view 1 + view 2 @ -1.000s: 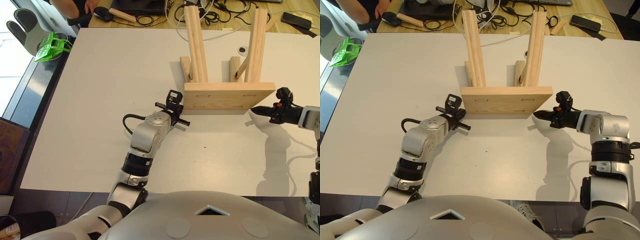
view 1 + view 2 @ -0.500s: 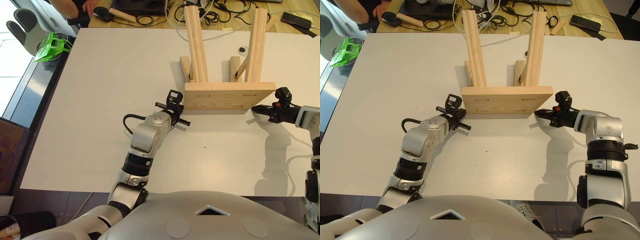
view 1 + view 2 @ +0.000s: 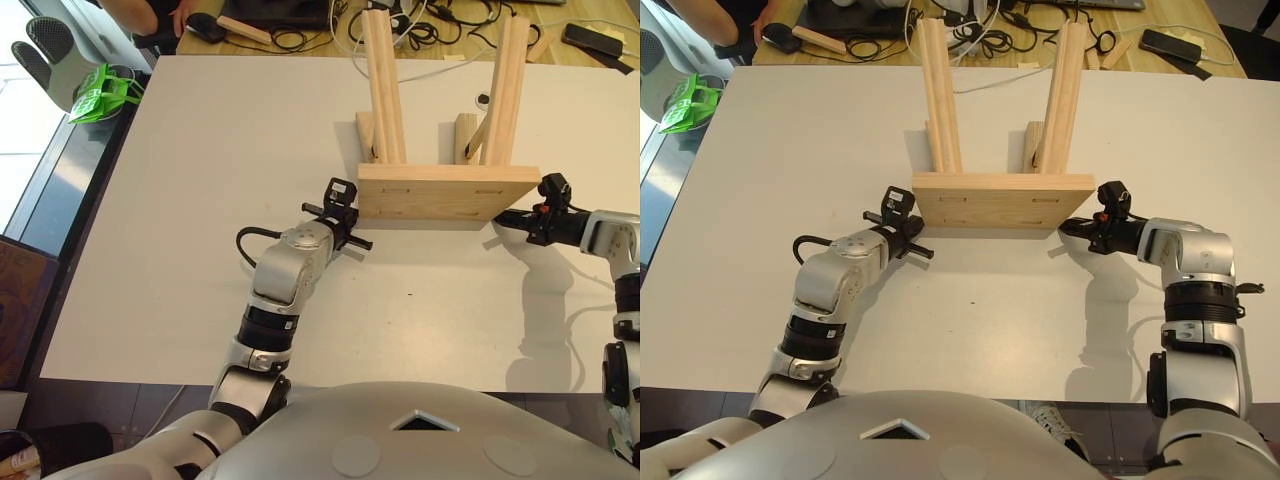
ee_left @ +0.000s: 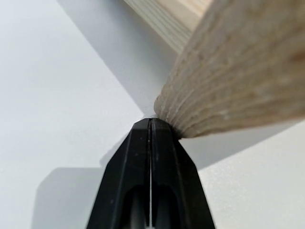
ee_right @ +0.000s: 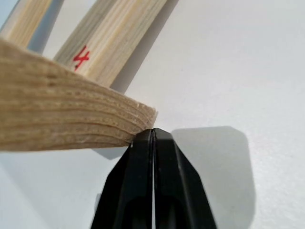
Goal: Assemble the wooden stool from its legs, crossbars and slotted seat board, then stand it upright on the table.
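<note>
Both my arms have moved left over the last second, and the stool (image 3: 440, 150) has slid slightly toward 11 o'clock. My left gripper (image 4: 150, 125) and right gripper (image 5: 152, 134), fingers pressed together on nothing, touch the seat board (image 3: 448, 190) at its 9 and 3 o'clock corners. Assembly looks done, with the legs (image 3: 383, 90) pointing to 12 o'clock, but the stool lies sideways mid-table (image 3: 200, 200), so only standing it up remains.

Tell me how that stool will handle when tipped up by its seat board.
Probably rigid: the stool looks like one joined wooden frame, so it should move as one piece. Likely to slip: the shut left gripper and right gripper touch only the seat board's corners with narrow tips. Its long legs may make it topple.
</note>
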Action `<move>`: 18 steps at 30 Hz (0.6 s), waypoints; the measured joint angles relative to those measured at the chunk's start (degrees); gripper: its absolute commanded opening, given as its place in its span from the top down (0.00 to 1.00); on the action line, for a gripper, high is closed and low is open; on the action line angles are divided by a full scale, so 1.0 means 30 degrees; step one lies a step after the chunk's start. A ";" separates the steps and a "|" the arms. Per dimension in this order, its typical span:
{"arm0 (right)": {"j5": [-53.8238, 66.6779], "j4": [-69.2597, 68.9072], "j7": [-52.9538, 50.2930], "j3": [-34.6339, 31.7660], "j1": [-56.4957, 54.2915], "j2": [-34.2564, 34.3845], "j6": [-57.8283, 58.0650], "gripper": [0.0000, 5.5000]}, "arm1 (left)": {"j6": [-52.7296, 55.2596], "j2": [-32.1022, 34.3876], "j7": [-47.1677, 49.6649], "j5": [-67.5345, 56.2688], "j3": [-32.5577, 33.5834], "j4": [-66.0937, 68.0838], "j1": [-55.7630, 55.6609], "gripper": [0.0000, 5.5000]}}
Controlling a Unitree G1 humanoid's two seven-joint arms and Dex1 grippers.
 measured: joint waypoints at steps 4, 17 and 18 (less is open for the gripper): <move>0.0480 -0.1325 0.0306 -0.0125 0.0690 -0.0043 0.0604 1.00 | 0.0591 0.0509 -0.0528 -0.0163 0.0436 -0.0785 0.0050 1.00; 0.3059 -0.6836 0.0303 -0.2315 0.3260 -0.0520 0.3260 1.00 | 0.2830 0.2415 -0.2903 -0.2266 0.2500 -0.4173 0.0045 1.00; 0.3145 -0.7131 0.0286 -0.2328 0.3294 -0.0520 0.3373 1.00 | 0.3030 0.2396 -0.2916 -0.2396 0.2759 -0.4379 0.0106 1.00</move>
